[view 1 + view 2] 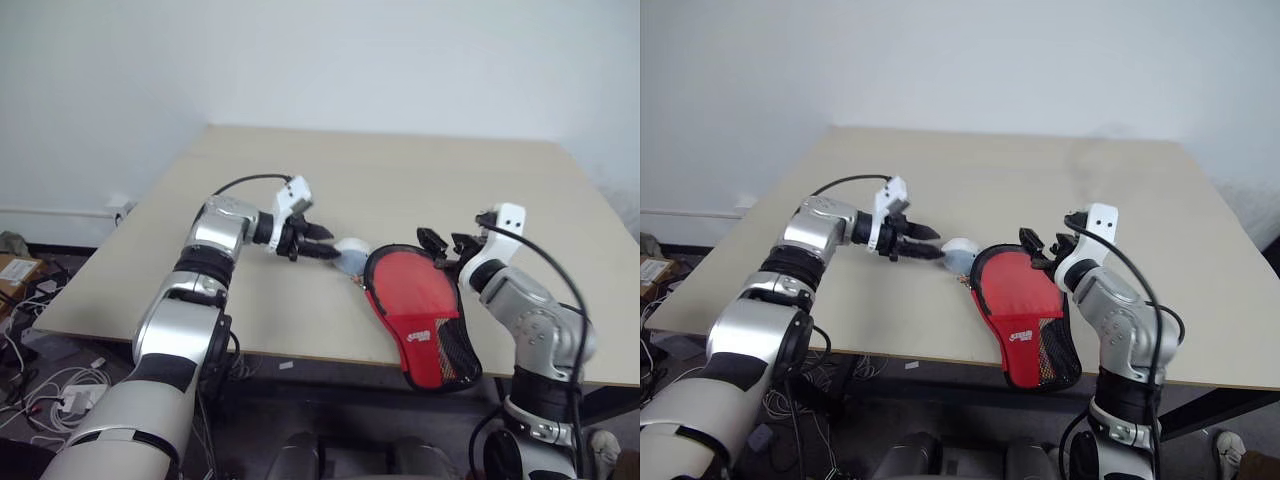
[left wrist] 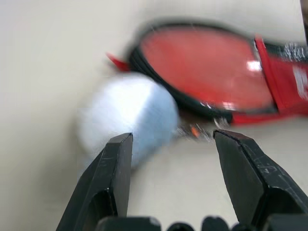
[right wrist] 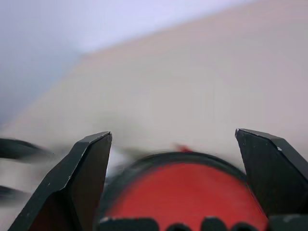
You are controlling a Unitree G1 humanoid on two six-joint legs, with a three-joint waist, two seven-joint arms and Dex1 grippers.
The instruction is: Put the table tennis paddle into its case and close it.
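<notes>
A paddle-shaped red fabric case (image 1: 420, 315) overhangs the table (image 1: 400, 180) edge. Both hands, left (image 1: 322, 243) and right (image 1: 447, 247), hang open and empty; a nudge might tip it off.

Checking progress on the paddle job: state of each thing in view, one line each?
case: flat on the table near its front edge, narrow mesh end over the edge, held by neither pincer; zip state unclear.
grey-white lump: on the table beside the case's round end, loose.
left pincer: open, empty, beside the lump.
right pincer: open, empty, at the case's round end.
table: bare tan top.
</notes>
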